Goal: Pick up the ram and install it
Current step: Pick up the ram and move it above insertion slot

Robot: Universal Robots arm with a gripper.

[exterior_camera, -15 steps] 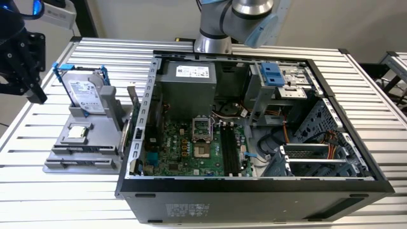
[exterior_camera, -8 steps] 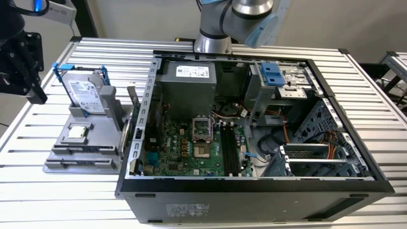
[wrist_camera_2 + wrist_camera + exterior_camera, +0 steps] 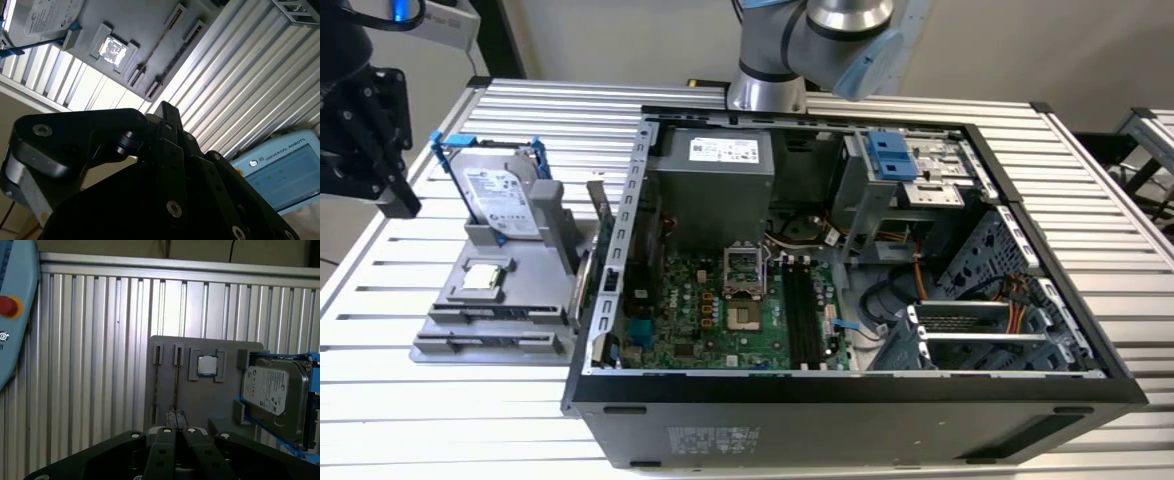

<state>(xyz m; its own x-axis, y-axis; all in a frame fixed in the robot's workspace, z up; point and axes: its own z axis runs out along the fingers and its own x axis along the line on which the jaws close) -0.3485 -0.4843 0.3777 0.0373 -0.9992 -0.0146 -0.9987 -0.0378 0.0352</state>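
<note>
Presently the gripper [image 3: 175, 430], closed and empty, is held well apart from the ram [image 3: 176, 385], stood edgewise in the grey tray [image 3: 440, 350] at the exterior view's left; it is judged that the jaws must be parted and squared across its thin edge.

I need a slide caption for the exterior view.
Open computer case on a slatted table; the gripper hangs near a grey holder carrying hard drive and processor chip.
</note>
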